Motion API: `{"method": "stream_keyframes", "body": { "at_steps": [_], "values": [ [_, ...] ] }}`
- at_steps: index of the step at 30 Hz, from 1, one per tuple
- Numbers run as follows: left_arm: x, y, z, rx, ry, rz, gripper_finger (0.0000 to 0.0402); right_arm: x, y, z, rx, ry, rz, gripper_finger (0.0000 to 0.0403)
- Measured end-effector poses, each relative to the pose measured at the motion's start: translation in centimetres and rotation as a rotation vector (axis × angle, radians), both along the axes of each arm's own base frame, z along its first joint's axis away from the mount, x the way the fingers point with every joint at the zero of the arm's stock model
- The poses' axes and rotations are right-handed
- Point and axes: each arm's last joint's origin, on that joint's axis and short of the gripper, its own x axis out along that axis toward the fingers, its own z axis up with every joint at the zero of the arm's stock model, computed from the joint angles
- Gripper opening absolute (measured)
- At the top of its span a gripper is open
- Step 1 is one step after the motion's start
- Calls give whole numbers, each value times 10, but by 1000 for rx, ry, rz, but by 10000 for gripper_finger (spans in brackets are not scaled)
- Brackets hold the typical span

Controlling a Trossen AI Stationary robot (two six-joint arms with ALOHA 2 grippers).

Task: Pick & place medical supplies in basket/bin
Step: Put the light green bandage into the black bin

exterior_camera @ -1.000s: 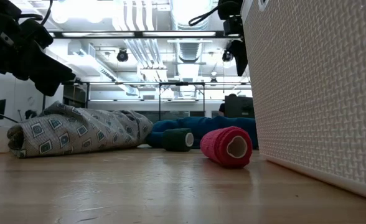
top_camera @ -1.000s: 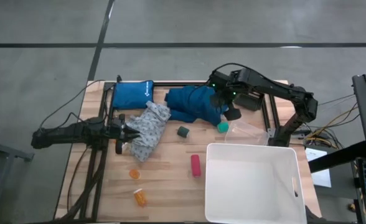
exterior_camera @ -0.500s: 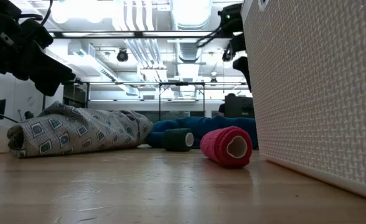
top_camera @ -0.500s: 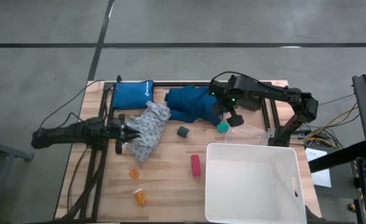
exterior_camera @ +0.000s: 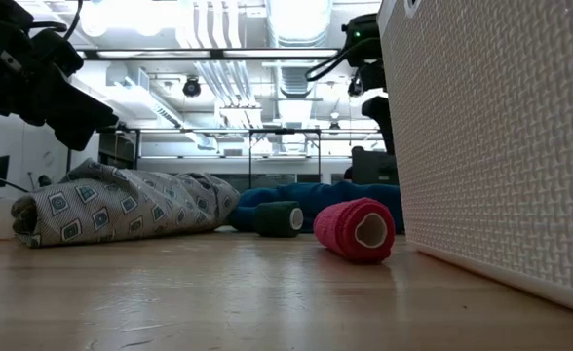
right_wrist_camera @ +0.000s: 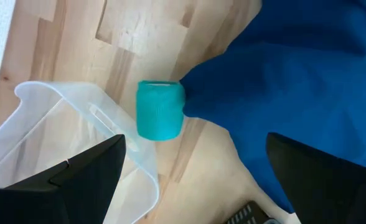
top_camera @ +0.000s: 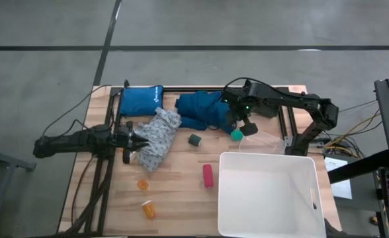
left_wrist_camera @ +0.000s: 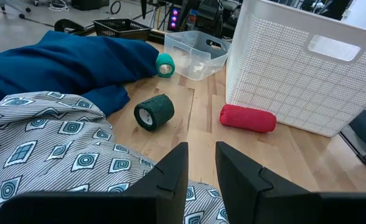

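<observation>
My right gripper (top_camera: 242,125) hangs open just above a small teal-green roll (right_wrist_camera: 160,110), which lies on its side on the wood against the edge of the dark teal garment (top_camera: 204,111). My left gripper (left_wrist_camera: 201,150) hovers with a narrow gap over the pale patterned garment (top_camera: 156,137) and touches nothing. A dark green roll (top_camera: 194,139) and the pink-red cylinder (top_camera: 208,175) lie on their sides on the table. Two orange pill bottles (top_camera: 143,184) (top_camera: 149,209) lie near the front edge. The white tub (top_camera: 270,195) stands at the near right.
A clear plastic container (right_wrist_camera: 77,124) sits right beside the teal-green roll, between it and the white tub. A blue pouch (top_camera: 140,100) lies at the far left of the table. Bare wood shows between the patterned garment and the tub.
My right gripper has come down and drifted slightly to the front, toward the teal-green roll, staying open. The left arm and all objects have kept still.
</observation>
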Motion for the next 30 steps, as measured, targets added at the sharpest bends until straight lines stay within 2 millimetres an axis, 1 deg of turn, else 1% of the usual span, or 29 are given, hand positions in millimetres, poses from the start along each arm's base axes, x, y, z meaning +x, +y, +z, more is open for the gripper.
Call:
{"method": "stream_keyframes", "body": {
  "at_steps": [3, 9, 14, 22, 30],
  "values": [
    [0, 0, 0, 0, 0, 0, 87, -1, 0, -3, 8, 8, -13, 384],
    [0, 0, 0, 0, 0, 0, 87, -7, 5, -21, 108, 42, -33, 384],
    [0, 0, 0, 0, 0, 0, 87, -11, 7, -37, 99, 63, -25, 384],
    [0, 0, 0, 0, 0, 0, 87, -16, 8, -65, 99, 50, -47, 384],
    [0, 0, 0, 0, 0, 0, 87, -18, 7, -80, 59, 27, -57, 384]
  ]
}}
